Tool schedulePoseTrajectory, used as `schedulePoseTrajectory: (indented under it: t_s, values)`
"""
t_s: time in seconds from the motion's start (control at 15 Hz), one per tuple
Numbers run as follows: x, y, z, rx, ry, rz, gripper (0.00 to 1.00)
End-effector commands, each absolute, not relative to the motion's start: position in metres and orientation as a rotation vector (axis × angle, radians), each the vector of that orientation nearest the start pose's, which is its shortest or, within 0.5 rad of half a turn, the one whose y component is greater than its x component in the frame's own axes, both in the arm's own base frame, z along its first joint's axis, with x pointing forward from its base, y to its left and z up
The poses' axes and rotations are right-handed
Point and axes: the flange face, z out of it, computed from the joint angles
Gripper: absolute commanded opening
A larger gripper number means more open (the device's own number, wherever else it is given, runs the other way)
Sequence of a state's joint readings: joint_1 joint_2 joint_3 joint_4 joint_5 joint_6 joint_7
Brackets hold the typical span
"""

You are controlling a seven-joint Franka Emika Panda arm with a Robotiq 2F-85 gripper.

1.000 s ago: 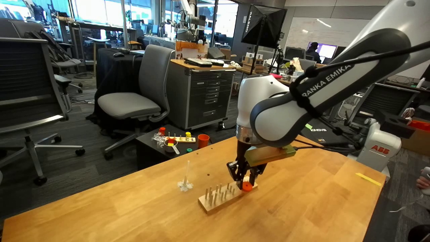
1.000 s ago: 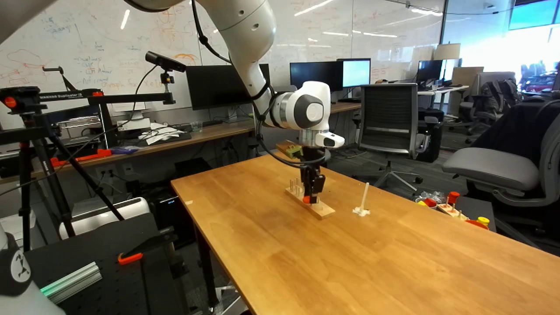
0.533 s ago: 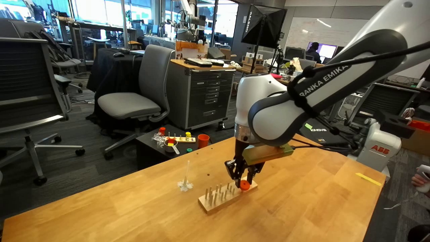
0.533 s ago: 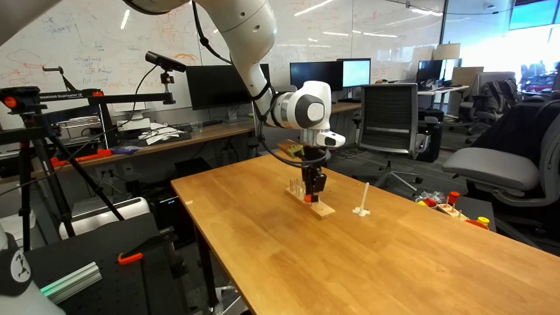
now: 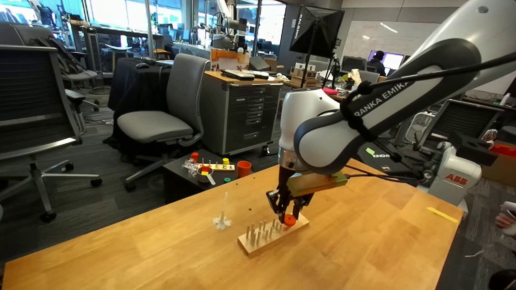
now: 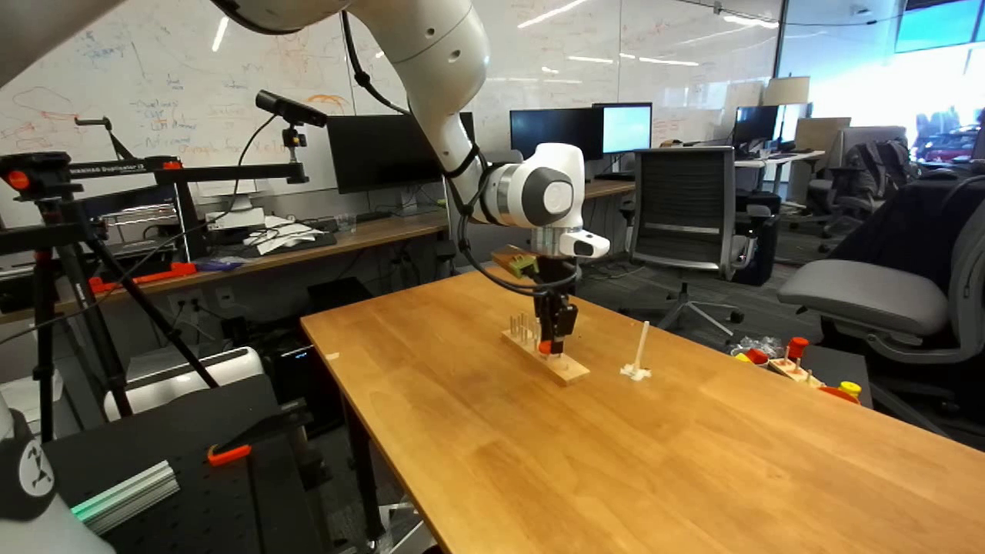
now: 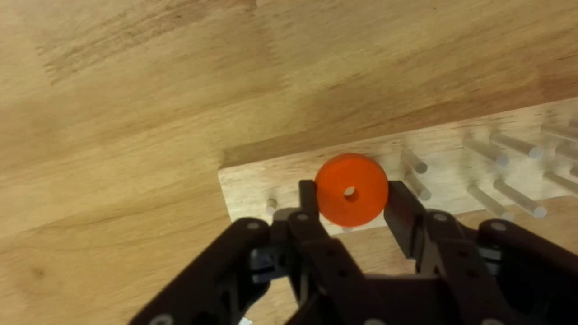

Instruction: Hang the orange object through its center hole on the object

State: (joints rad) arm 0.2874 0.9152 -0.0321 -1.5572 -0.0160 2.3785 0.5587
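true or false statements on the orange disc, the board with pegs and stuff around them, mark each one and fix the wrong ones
1. The fingers grip the orange disc. True.
2. The orange disc is solid, with no hole. False: the wrist view shows a round hole in its middle.
3. A lone rod stands on the wooden table, apart from the wooden board. True.
4. The orange disc hangs on the lone rod. False: it is between the fingers, over the wooden board.
5. In an exterior view, an orange cup stands on a low black stand. True.
6. Nothing sticks out of the wooden board. False: it bears several pegs.
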Motion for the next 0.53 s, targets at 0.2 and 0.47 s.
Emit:
schedulePoseTrajectory:
  t_s: [0.2,0.47]
  values:
    - [0.6635,0.1755,0.0931,-3.172,0.454,0.14,0.18]
    - [0.6601,0.1774,0.0917,-3.171,0.456,0.153,0.18]
